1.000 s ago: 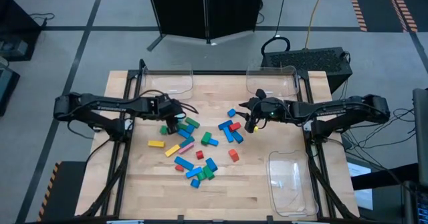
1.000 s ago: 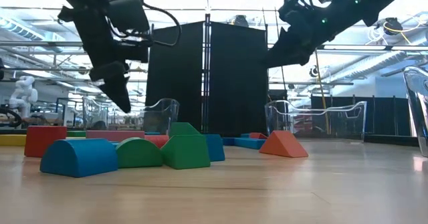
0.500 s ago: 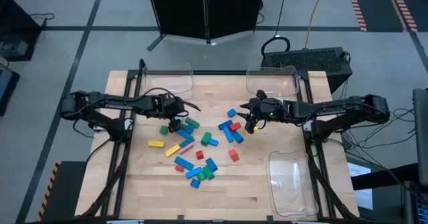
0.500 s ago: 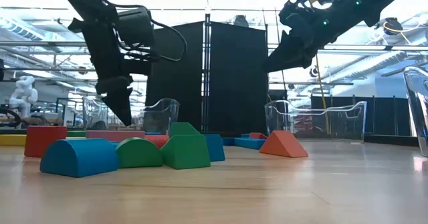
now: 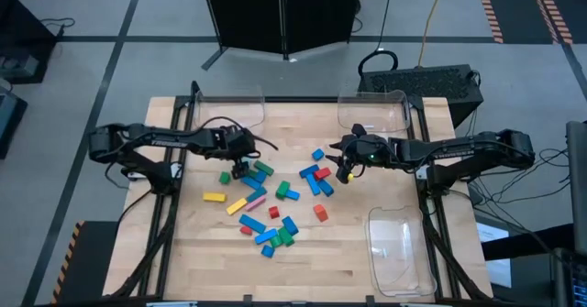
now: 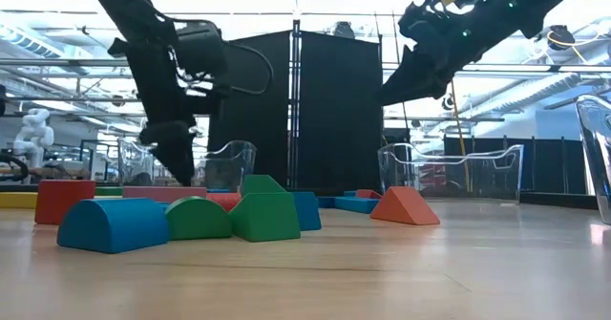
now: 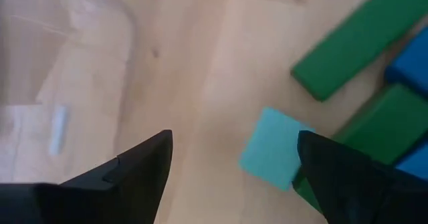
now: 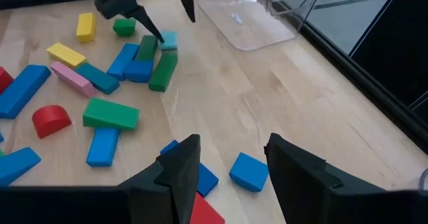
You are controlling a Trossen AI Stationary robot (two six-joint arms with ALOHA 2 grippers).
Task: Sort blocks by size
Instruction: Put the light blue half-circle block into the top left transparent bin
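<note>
Surface (image 5: 367, 257): sorting looks barely begun.
Trays (image 5: 399, 247), three, at 11, 1 and 5 o'clock: seemingly empty.
Blocks (image 5: 275, 197): all loose mid-surface, mixed sizes.
Left end effector (image 5: 240, 167): fingers wide apart, empty, over teal cube (image 7: 273, 156) at the pile's 10 o'clock edge.
Right end effector (image 5: 346, 171): fingers apart, empty, raised at the pile's 2 o'clock.

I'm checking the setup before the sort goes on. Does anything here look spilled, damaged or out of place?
Nothing stands out. The blocks lie loose in a scatter mid-table, unsorted, none off the edge. The three clear trays sit upright at the table's borders and look empty. The left gripper, fingers open, hangs over a teal block; the right gripper hovers near the blue ones.
</note>
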